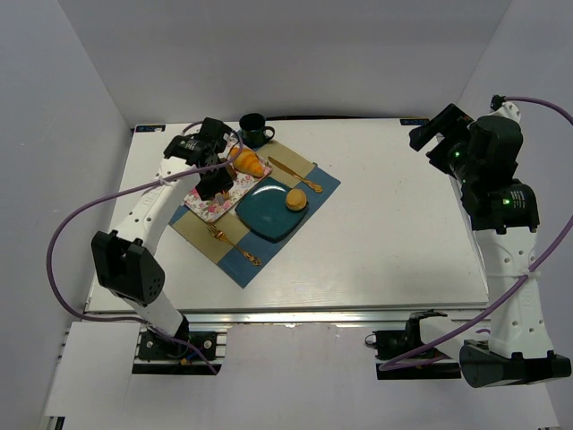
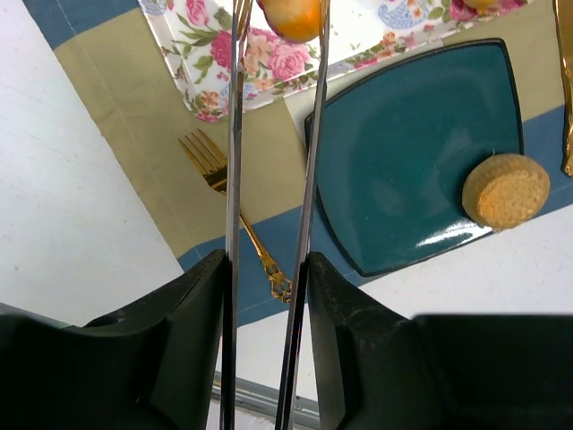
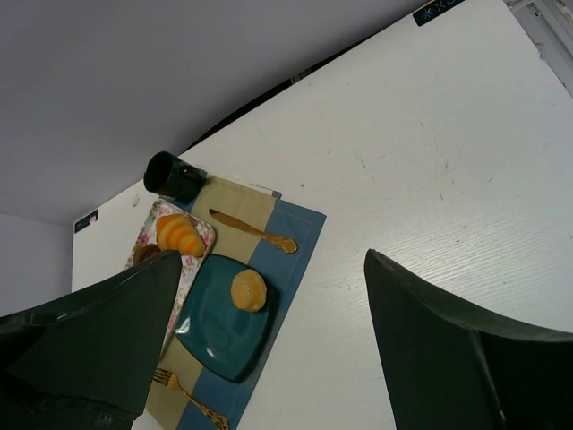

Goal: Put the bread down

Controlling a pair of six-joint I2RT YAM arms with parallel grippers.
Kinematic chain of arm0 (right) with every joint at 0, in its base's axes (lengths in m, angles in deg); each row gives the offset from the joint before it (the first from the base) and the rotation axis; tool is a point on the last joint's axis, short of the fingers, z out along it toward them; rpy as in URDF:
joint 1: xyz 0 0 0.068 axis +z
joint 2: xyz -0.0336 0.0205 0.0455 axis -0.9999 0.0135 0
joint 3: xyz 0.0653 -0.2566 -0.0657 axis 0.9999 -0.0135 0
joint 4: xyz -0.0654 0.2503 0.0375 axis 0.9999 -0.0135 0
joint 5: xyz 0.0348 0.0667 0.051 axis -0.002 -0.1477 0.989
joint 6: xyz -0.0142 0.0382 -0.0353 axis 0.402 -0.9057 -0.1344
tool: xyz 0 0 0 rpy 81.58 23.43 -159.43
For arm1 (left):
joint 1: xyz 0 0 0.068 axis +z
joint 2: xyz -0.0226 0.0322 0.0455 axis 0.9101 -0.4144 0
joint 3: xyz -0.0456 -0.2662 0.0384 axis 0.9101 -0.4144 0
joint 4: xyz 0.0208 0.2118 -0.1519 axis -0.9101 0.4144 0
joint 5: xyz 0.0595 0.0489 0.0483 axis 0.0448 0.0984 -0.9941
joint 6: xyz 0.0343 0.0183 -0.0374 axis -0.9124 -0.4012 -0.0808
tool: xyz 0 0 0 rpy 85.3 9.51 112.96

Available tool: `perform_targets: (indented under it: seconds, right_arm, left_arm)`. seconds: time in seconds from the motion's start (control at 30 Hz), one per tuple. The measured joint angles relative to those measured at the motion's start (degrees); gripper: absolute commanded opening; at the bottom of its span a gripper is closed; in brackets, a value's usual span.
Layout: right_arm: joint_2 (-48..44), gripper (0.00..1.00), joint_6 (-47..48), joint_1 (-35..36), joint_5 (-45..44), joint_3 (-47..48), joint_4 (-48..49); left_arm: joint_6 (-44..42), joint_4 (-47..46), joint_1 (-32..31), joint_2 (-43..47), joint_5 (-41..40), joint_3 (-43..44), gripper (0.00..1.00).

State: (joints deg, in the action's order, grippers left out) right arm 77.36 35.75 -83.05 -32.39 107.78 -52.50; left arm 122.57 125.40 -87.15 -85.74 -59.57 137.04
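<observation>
My left gripper (image 1: pixel 215 184) (image 2: pixel 266 264) is half open around metal tongs (image 2: pixel 309 179) above the floral tray (image 1: pixel 208 204) (image 2: pixel 269 64). The tong tips flank an orange bread piece (image 2: pixel 295 16) that is cut off by the top edge of the left wrist view, so the hold cannot be told. An orange croissant (image 1: pixel 248 164) (image 3: pixel 182 235) shows over the tray. A round bun (image 1: pixel 296 200) (image 2: pixel 506 190) (image 3: pixel 249 290) lies on the teal plate (image 1: pixel 265 215) (image 2: pixel 403 134) (image 3: pixel 210 331). My right gripper (image 1: pixel 431 136) (image 3: pixel 277 345) is open and empty, high above the right side of the table.
A blue and tan placemat (image 1: pixel 309 193) holds the tray and plate. On it lie a gold knife (image 1: pixel 295 175) (image 3: pixel 255 232) behind the plate and a gold fork (image 1: pixel 235 245) (image 2: pixel 235 210) in front. A dark mug (image 1: pixel 253 130) (image 3: pixel 172 176) stands at the back. A small brown piece (image 3: pixel 143 253) sits on the tray.
</observation>
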Motion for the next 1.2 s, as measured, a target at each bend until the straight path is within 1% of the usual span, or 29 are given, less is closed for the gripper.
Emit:
perform_targets:
  seconds: [0.23, 0.33, 0.43, 0.57, 0.87, 0.97, 1.1, 1.2]
  right_arm:
    - [0.0, 0.89, 0.0, 0.0, 0.4, -0.8, 0.2]
    - [0.0, 0.89, 0.0, 0.0, 0.5, -1.0, 0.3]
    - [0.0, 0.89, 0.0, 0.0, 0.5, -1.0, 0.4]
    - [0.0, 0.89, 0.0, 0.0, 0.5, -1.1, 0.5]
    - [0.4, 0.89, 0.0, 0.0, 0.5, -1.8, 1.1]
    - [0.6, 0.89, 0.0, 0.0, 0.5, -1.8, 1.3]
    - [1.1, 0.89, 0.0, 0.0, 0.5, -1.8, 1.3]
    - [1.4, 0.89, 0.0, 0.0, 0.5, -1.8, 1.3]
  left_arm:
    - [0.2, -0.4, 0.5, -1.3, 0.4, 0.0, 0.5]
    - [0.4, -1.0, 0.5, -2.2, 0.6, 0.0, 0.53]
    - [0.7, -1.4, 0.7, -3.0, 0.7, 0.0, 0.54]
    - [0.8, -1.7, 1.0, -4.4, 0.8, 0.0, 0.59]
    - [1.1, -3.8, 2.1, -7.5, 1.0, 0.0, 0.59]
    - [1.0, -4.5, 2.4, -9.3, 1.0, 0.0, 0.56]
    - [1.2, -4.7, 2.9, -10.7, 1.4, 0.0, 0.34]
    - [1.0, -4.6, 3.2, -10.6, 1.4, 0.0, 0.33]
